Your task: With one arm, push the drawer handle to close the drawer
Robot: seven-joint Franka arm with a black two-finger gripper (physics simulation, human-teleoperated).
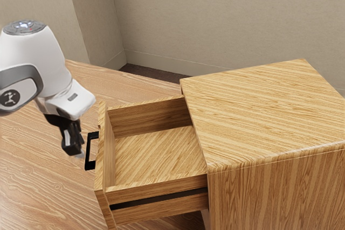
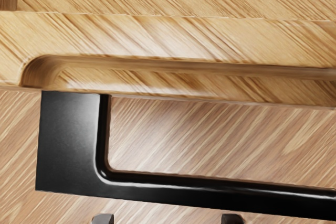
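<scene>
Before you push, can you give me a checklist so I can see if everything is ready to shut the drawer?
1. Gripper on the outer side of the handle, so a push goes inward: ok.
2. Handle joined to the front of the drawer: ok.
3. Gripper touching the handle: not ok, there is a small gap.
4. Fingers closed together for a firm push: not ok, they stand apart.
5. Fingers level with the handle's bar: cannot tell, the height is hard to judge.
6. Drawer inside the cabinet: not ok, it sticks far out.
</scene>
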